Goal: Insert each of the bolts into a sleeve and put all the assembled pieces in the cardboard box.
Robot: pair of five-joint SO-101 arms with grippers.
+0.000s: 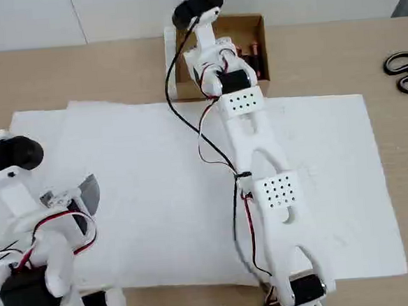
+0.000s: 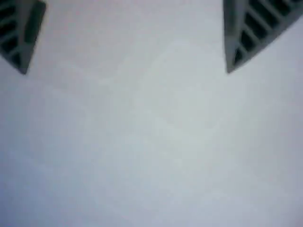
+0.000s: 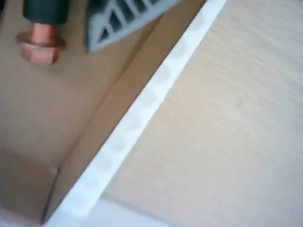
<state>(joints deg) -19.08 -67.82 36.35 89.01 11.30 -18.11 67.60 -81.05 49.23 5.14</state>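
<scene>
While the right gripper (image 1: 218, 54) hangs over the brown cardboard box (image 1: 249, 27), you can't tell its grip. The copper bolt (image 3: 40, 47) in its dark sleeve (image 3: 45, 12) is inside the box, with the sleeve cut off. Left gripper (image 2: 126, 72) gapes above the white paper (image 2: 151, 151).

The sheet (image 2: 151, 142) under the left gripper (image 2: 125, 71) is looking like smooth matt paper. The bolt (image 3: 40, 45) is looking like coppery metal.

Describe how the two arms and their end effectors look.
Both arms are white plastic with black motors and thin red and black wires. The right arm has long forked links and panels dotted with small holes; a black cable runs along it. The left arm is built alike. The left end effector has grey, triangular, slatted fingers.
</scene>
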